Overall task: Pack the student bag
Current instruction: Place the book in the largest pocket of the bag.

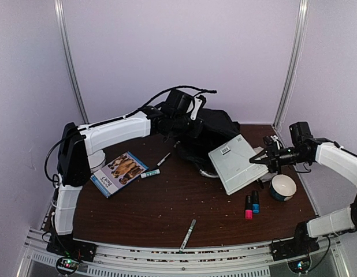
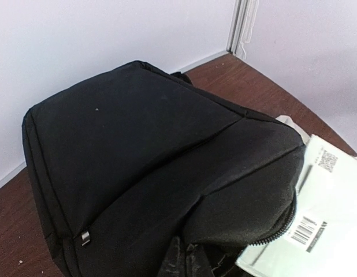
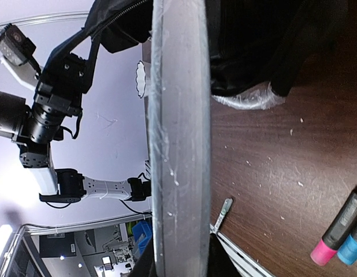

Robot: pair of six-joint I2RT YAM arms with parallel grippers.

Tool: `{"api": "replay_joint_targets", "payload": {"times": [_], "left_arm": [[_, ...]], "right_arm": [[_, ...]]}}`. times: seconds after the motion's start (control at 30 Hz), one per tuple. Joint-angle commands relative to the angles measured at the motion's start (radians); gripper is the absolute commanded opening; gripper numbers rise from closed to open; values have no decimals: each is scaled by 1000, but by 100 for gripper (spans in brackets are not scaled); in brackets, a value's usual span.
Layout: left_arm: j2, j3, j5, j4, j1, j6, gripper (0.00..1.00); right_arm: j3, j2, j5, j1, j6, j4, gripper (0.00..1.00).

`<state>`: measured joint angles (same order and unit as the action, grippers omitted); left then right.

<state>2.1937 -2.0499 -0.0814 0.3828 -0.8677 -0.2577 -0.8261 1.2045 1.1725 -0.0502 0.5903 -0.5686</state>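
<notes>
The student bag (image 1: 218,134), a large black backpack, lies at the back middle of the table and fills the left wrist view (image 2: 144,156). My left gripper (image 1: 185,122) is at its left side, shut on a fold of the black fabric, with the fingertips (image 2: 179,262) just showing at the bottom edge. A flat grey-white book (image 1: 235,163) with a barcode label leans with its far end at the bag's open zip. My right gripper (image 1: 263,157) is shut on its right edge. In the right wrist view the book (image 3: 178,138) is edge-on between the two fingers (image 3: 220,266).
A book with dogs on its cover (image 1: 119,173) lies at the left, with a green-capped marker (image 1: 149,172) and a pen (image 1: 163,159) beside it. A silver marker (image 1: 188,234) is near the front edge. Pink (image 1: 248,207) and blue (image 1: 255,202) markers and a white bowl (image 1: 282,187) sit below the right gripper.
</notes>
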Motion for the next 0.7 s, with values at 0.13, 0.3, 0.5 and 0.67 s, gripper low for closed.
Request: {"api": "replay_joint_targets", "payload": {"times": [0.13, 0.3, 0.5, 0.67], "left_arm": [[-184, 82, 31, -206, -20, -79, 0], [-221, 117, 31, -218, -32, -108, 0], [-259, 187, 4, -239, -36, -122, 0], [-244, 206, -59, -233, -34, -114, 0]], "right_arm": [[-69, 136, 7, -38, 230, 304, 0], [-51, 163, -10, -62, 342, 420, 0], [-33, 209, -31, -125, 623, 695, 0], [7, 120, -49, -204, 630, 608, 0]]}}
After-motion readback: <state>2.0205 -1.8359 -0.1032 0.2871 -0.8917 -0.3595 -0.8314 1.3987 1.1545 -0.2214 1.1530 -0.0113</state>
